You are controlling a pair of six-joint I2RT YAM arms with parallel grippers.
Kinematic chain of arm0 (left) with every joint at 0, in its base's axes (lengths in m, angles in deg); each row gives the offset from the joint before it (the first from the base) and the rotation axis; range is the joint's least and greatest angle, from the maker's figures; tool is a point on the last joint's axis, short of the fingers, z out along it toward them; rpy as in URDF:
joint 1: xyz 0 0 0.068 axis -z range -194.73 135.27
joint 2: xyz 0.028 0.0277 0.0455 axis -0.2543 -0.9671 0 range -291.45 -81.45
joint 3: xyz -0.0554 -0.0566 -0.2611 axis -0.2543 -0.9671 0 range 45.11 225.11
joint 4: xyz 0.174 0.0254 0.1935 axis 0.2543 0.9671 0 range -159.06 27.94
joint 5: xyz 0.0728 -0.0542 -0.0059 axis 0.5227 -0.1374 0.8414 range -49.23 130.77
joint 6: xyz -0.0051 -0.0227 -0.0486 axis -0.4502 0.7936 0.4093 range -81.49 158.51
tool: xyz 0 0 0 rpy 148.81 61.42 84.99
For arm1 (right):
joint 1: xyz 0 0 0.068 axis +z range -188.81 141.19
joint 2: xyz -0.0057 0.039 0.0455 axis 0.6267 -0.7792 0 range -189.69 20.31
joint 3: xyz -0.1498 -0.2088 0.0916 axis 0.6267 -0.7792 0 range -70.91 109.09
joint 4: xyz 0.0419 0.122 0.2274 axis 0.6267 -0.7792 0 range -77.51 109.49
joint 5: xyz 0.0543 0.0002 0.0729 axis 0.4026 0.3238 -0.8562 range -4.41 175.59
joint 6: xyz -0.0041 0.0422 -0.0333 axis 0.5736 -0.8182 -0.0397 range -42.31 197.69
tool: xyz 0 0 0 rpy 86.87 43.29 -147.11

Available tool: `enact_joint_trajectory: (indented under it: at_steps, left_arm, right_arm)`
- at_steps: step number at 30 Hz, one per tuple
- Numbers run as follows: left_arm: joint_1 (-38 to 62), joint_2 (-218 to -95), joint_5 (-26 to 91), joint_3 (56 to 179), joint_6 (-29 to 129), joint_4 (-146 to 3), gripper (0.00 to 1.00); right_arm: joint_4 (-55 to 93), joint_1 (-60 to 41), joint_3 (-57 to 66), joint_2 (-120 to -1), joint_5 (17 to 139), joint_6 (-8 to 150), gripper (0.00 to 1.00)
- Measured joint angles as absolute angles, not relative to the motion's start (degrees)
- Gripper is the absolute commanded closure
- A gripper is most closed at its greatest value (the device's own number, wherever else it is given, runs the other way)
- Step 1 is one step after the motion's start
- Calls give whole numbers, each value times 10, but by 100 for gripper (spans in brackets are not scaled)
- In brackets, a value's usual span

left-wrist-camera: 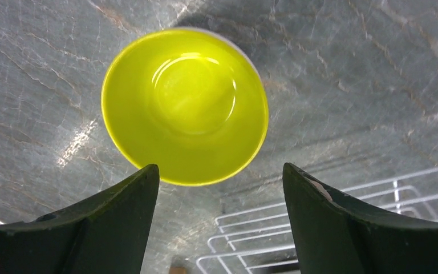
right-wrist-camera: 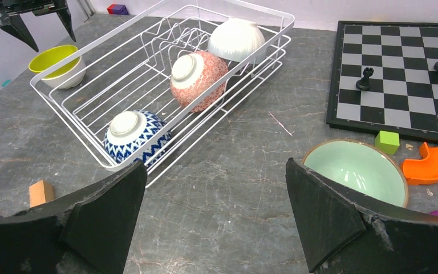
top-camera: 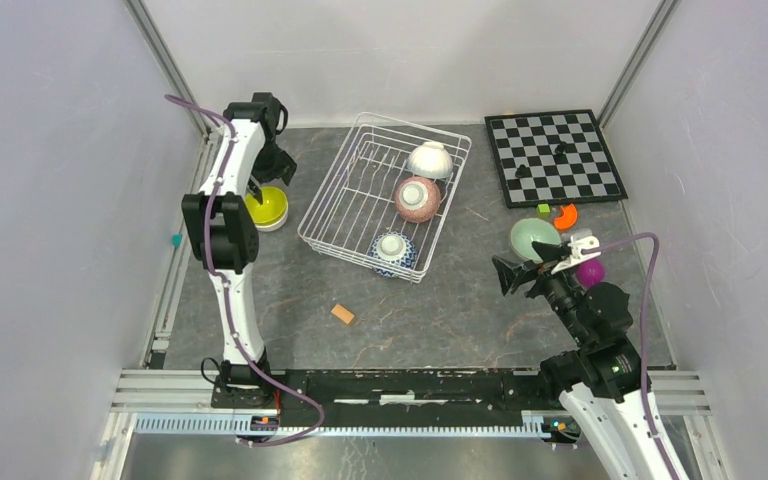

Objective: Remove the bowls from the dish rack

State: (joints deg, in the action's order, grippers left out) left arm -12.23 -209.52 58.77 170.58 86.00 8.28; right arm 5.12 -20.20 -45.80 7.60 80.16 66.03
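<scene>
The white wire dish rack (top-camera: pixel 352 200) stands mid-table. In it lie a white bowl (top-camera: pixel 430 160), a speckled pink bowl (top-camera: pixel 418 198) and a blue-and-white bowl (top-camera: pixel 393 249), all tipped over. A yellow-green bowl (top-camera: pixel 267 207) stands upright in a white bowl left of the rack. My left gripper (left-wrist-camera: pixel 220 171) is open and empty just above it. A pale green bowl (top-camera: pixel 533 238) stands upright right of the rack. My right gripper (right-wrist-camera: pixel 215 165) is open and empty, high over the table beside that bowl (right-wrist-camera: pixel 356 171). Two white bowls show.
A chessboard (top-camera: pixel 555 157) with black pieces lies at the back right. A green cube (top-camera: pixel 543 210), an orange curved piece (top-camera: pixel 565 216) and a purple ball (top-camera: pixel 590 271) sit near the pale green bowl. A wooden block (top-camera: pixel 342 314) lies in front of the rack. Walls enclose three sides.
</scene>
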Motion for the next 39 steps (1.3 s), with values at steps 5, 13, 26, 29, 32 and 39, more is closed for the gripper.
enact_joint_trajectory:
  at_steps: [5,13,26,29,32,39]
  left_arm:
    - [-103,-2020,549,1628,793,34,10]
    - [13,-1856,459,1525,679,-63,0]
    - [102,-1809,310,1440,626,-177,1]
    - [130,-1827,304,1440,626,-207,0]
    - [153,-1847,301,1440,627,-235,0]
    - [180,-1911,338,1453,637,-295,0]
  right_arm:
    - [47,-202,-458,80,803,660,2]
    - [35,-202,-458,79,803,661,2]
    - [16,-202,-458,52,807,667,2]
    - [16,-202,-458,48,806,667,2]
    - [16,-202,-458,48,805,667,2]
    - [16,-202,-458,46,802,671,2]
